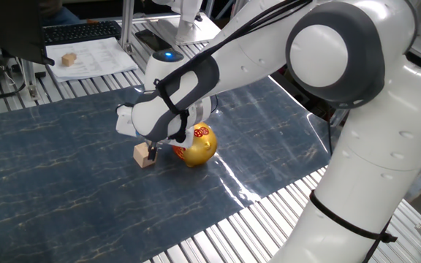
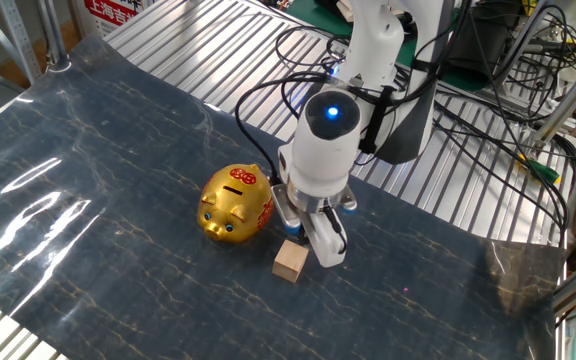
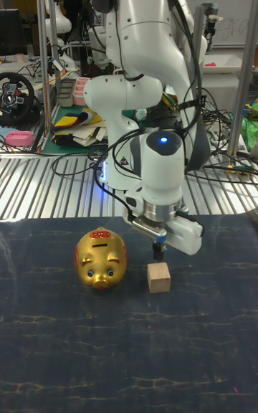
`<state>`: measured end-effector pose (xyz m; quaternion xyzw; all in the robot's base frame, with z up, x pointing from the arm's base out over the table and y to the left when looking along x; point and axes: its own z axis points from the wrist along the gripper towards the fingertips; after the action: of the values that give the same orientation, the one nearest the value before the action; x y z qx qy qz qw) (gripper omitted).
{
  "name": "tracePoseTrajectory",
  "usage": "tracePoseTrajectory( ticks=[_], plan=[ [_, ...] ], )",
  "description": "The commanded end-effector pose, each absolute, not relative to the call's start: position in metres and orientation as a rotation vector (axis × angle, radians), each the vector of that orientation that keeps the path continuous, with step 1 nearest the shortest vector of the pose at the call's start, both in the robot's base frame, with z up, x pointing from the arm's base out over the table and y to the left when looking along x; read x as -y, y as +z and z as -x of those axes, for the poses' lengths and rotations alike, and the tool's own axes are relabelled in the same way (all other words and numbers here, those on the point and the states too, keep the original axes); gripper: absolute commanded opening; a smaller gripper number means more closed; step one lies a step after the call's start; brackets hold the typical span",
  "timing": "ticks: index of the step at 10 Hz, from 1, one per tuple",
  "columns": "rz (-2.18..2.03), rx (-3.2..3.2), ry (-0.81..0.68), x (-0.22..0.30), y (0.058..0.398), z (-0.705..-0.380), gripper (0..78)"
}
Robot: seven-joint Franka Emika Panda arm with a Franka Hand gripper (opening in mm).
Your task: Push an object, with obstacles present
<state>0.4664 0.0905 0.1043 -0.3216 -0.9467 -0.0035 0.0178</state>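
Showing red markings too small to read, the golden pig (image 3: 100,259) is sitting beside the wooden cube (image 3: 158,277); the gripper (image 3: 159,244) is hovering just behind the cube, its fingers closed together.

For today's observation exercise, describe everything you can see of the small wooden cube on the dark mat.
The wooden cube is small, plain and light tan, with clean square faces and no markings. It sits flat on the dark marbled mat, beside the much larger golden pig with a gap between them. The robot's hand is right behind it, fingertips low at its rear face; actual contact cannot be confirmed.
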Motion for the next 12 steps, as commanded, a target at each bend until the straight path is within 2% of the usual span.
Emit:
tracePoseTrajectory(
  ticks=[1,12],
  plan=[
    [0.914,2.967,-0.057,-0.0943,0.1049,-0.4634,0.0],
    [0.751,3.012,-0.086,-0.094,0.1038,-0.464,0.0]
  ],
)
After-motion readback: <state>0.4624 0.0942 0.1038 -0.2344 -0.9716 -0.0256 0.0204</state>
